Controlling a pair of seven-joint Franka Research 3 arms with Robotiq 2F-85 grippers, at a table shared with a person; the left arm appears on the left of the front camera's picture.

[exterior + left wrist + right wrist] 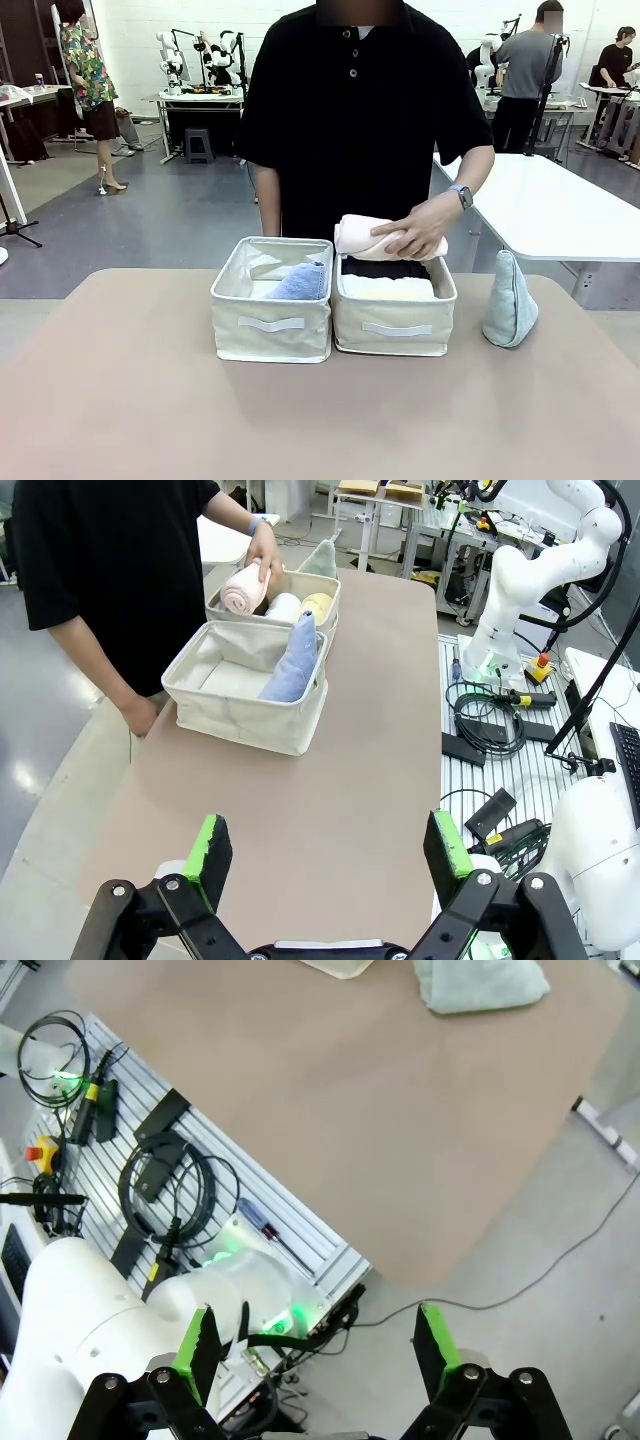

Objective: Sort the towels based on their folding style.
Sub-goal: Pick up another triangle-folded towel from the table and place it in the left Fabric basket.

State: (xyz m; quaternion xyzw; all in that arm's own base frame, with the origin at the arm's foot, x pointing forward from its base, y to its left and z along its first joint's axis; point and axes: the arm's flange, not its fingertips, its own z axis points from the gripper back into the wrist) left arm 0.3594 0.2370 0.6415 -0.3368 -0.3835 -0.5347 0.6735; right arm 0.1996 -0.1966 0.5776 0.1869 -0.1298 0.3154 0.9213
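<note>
Teal towel (480,984) well beyond right hand (316,1332).

Through my right wrist camera the pale teal towel (478,982) is cut by the top edge, and so is the corner of a cream bin (338,965). From the front, the dark grey towel (385,268) is mostly hidden under the pink roll (358,238) and the person's hand (418,230). The lavender-blue towel (300,283) is half hidden too — its lower part sits behind the wall of the left bin (271,325).

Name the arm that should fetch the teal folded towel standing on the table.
Probably right. The teal folded towel stands on the robot's right, beside the right bin; the right pincer is open and faces it.
</note>
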